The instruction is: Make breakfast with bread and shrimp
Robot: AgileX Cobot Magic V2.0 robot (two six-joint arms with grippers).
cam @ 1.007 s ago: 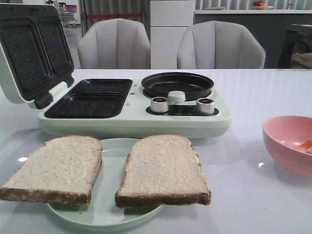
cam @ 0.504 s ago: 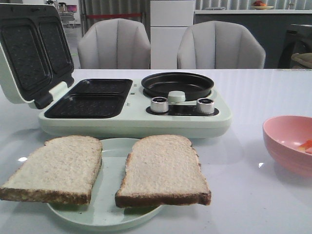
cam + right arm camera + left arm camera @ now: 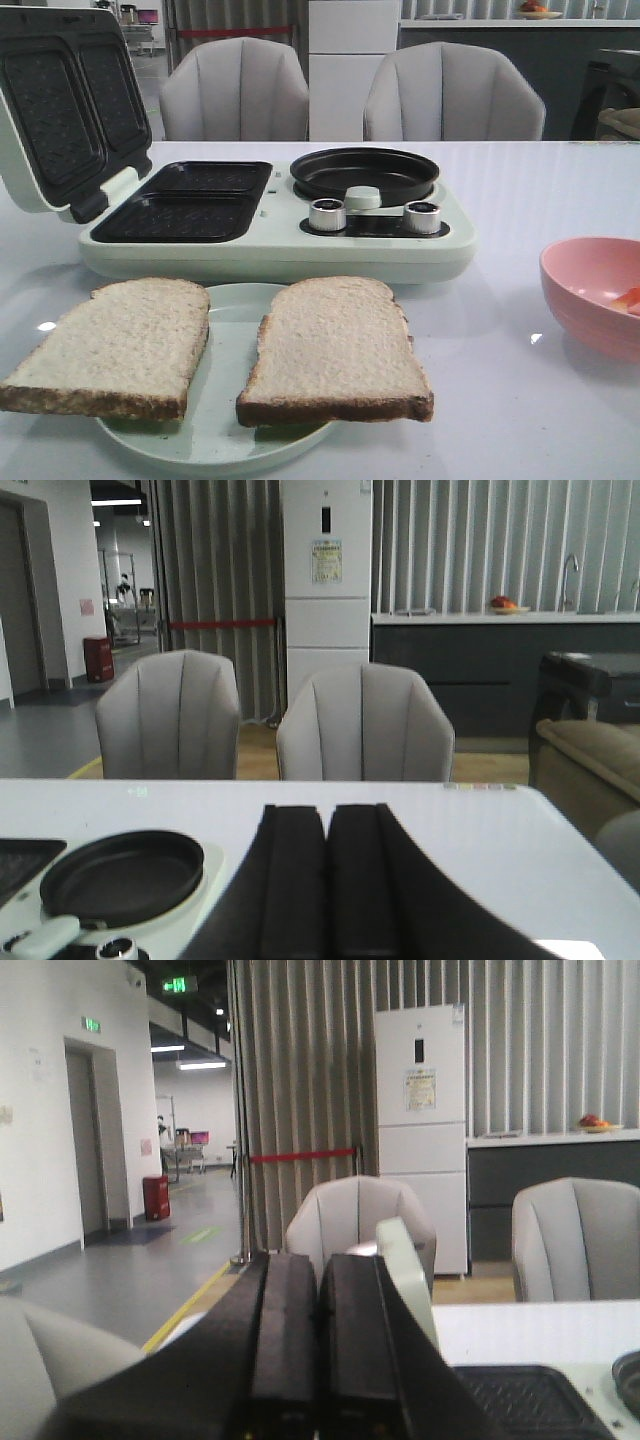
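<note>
You were at the very start: nothing had been picked up, and neither arm showed in the front view. Your left hand (image 3: 318, 1345) had its fingers pressed together with nothing between them, held up and looking out past the raised lid; your right hand (image 3: 328, 880) was likewise closed and empty, held up on the near side of the round pan (image 3: 122, 875), to its right.

The bread lay as two slices on the pale green plate (image 3: 215, 440) at the near edge of the bench (image 3: 500, 400): the left slice (image 3: 115, 345) and the right slice (image 3: 335, 350), side by side, apparently not quite touching, both overhanging the rim. The shrimp (image 3: 628, 300) showed only as a bit of orange inside the pink bowl (image 3: 590, 295) at the far right (cropped by the frame, so you couldn't count pieces).

I'd judge the first move was to open a hand and take a slice by its edge, then carry it to the grill plates (image 3: 185, 203) of the breakfast maker (image 3: 275, 245), whose lid (image 3: 65, 105) stood open on the left. The slices are soft and flat, so a pinch at an overhanging crust looked easiest.

Mind the two knobs (image 3: 327, 214) on the front deck and the upright lid when reaching over. The two chairs (image 3: 235, 90) behind were well clear.
</note>
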